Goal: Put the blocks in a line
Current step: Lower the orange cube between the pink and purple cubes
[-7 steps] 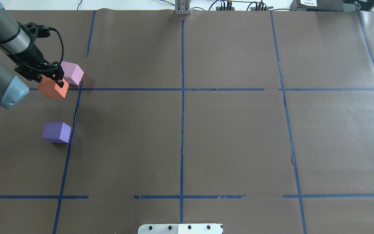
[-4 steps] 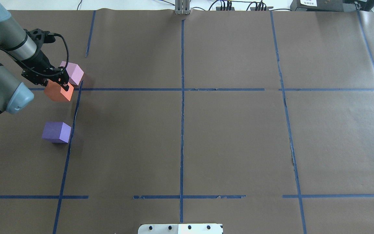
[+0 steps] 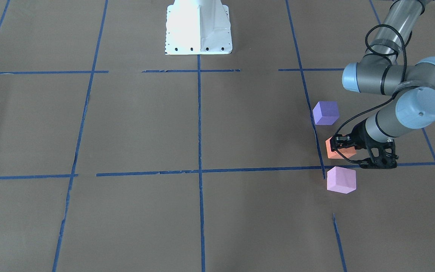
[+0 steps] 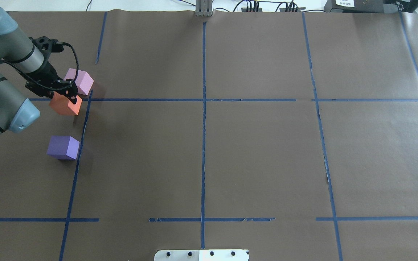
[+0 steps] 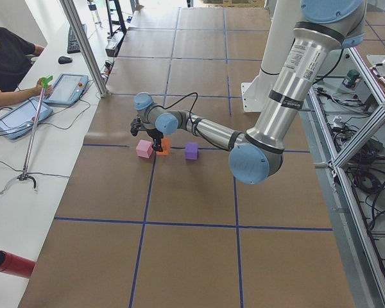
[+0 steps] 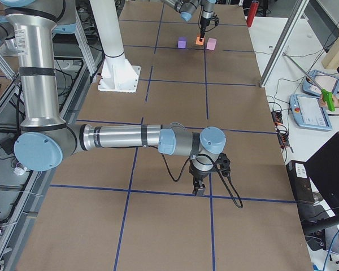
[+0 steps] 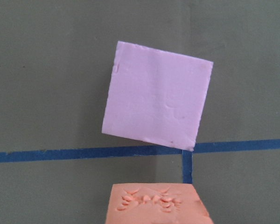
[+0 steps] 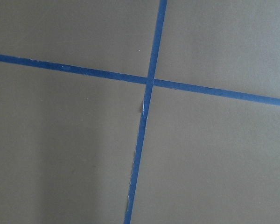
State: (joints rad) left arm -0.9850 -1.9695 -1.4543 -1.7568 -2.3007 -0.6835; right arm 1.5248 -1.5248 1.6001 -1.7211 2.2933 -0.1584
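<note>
My left gripper (image 4: pixel 66 95) is shut on the orange block (image 4: pixel 65 105), low over the brown paper; I cannot tell whether the block touches it. The pale pink block (image 4: pixel 82 80) lies just beyond it, close but apart, and the blue-violet block (image 4: pixel 63 146) lies nearer the robot. In the front-facing view the orange block (image 3: pixel 337 149) sits between the violet block (image 3: pixel 326 112) and the pink block (image 3: pixel 341 180). The left wrist view shows the pink block (image 7: pixel 157 102) above the orange block's top (image 7: pixel 156 206). My right gripper (image 6: pixel 199 189) shows only in the exterior right view; I cannot tell whether it is open or shut.
Blue tape lines (image 4: pixel 203 127) divide the brown paper into a grid. The white robot base (image 3: pixel 198 26) stands at the table's near edge. The right arm hovers over a tape crossing (image 8: pixel 149 83), far from the blocks.
My left gripper has lowered the orange block a little. The pink and violet blocks have not moved.
</note>
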